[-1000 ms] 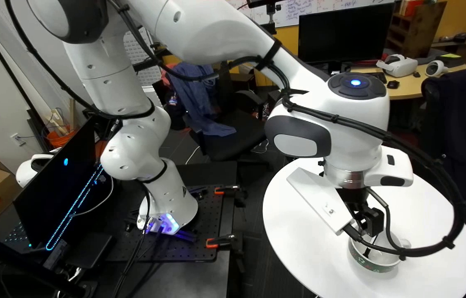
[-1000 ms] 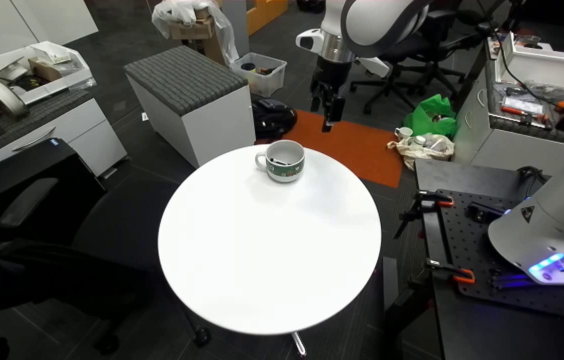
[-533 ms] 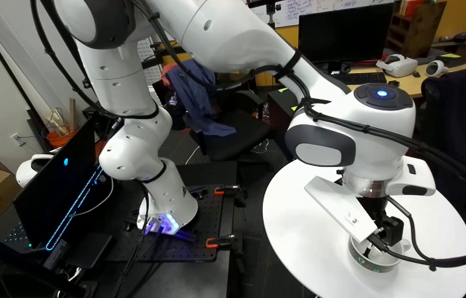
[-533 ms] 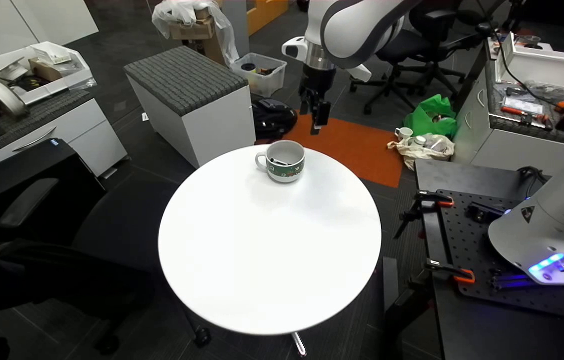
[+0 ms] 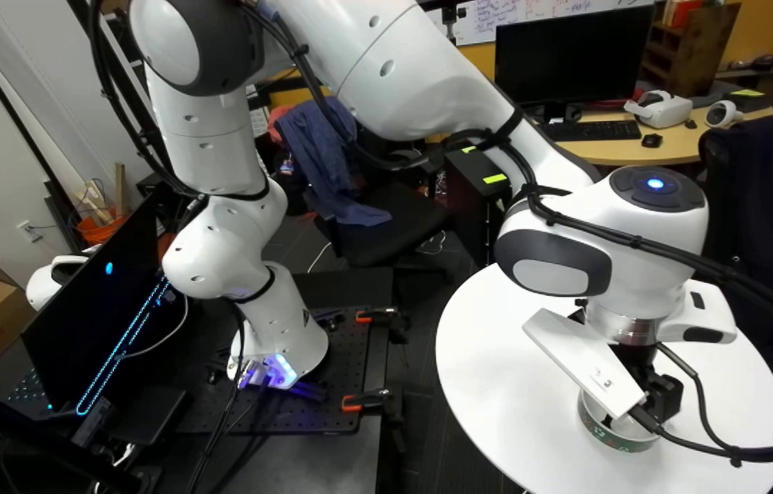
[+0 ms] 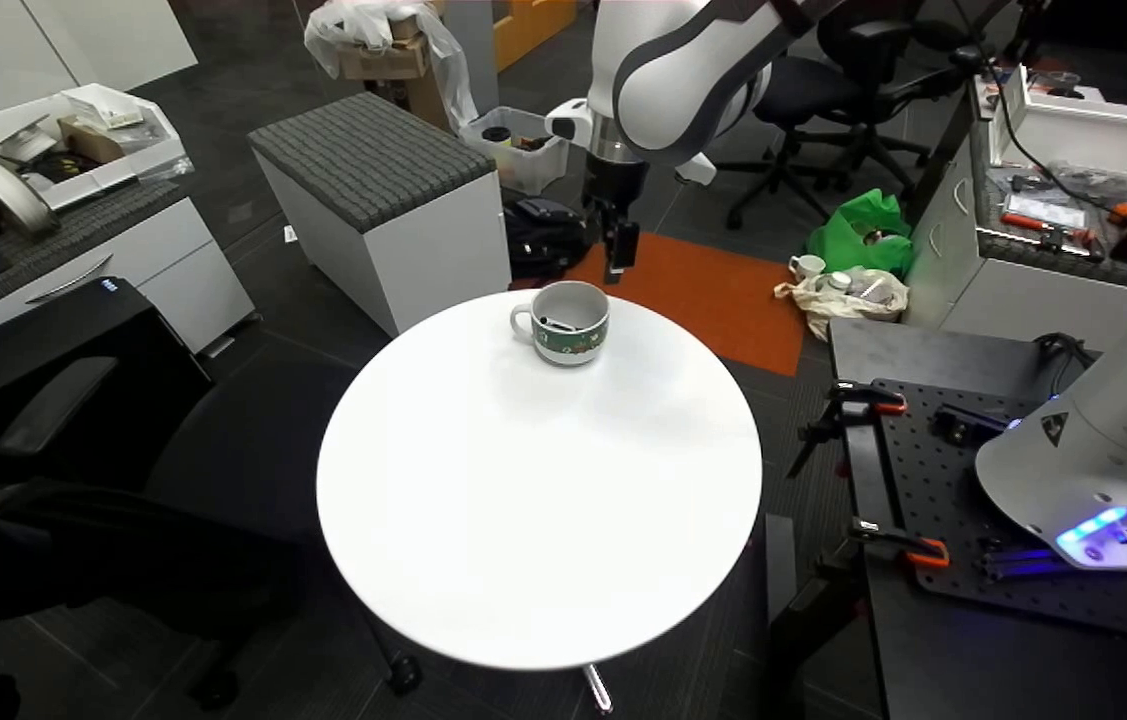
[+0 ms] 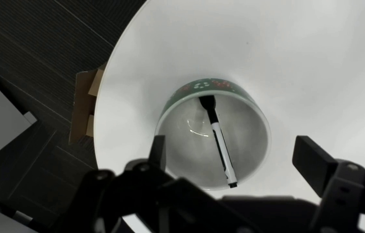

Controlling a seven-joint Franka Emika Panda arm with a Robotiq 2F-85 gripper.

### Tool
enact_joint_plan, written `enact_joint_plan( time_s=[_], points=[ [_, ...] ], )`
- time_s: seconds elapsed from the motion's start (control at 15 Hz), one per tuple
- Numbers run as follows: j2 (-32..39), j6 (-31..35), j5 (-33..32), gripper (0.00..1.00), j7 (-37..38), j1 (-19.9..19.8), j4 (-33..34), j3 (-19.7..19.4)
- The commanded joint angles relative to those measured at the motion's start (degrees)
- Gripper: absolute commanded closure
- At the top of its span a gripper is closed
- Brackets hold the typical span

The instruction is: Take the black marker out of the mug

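The marker (image 7: 222,147), unreadably marked, is contained in the mug (image 7: 248,139); the claw (image 7: 232,152) is spread wide, table edge (image 7: 99,129) at wrist-view nine o'clock.

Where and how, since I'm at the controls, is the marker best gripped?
Probably by the white barrel, straight from above. The black marker slants across the mug, its barrel end seemingly higher, near the rim. In the wrist view the open gripper has a jaw either side, so it should close roughly across the barrel.
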Motion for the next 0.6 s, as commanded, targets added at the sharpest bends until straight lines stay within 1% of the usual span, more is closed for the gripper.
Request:
enact_joint_plan(
  time_s=[0.0,0.2,0.53],
  points=[
    [-0.2,-0.1,-0.9,0.00,0.7,-1.6,0.0,1.6],
    [0.2,0.4,-0.8,0.00,0.8,-1.6,0.2,1.7],
    [1.3,1.8,0.8,0.00,-0.6,-2.7,0.7,3.6]
  ],
)
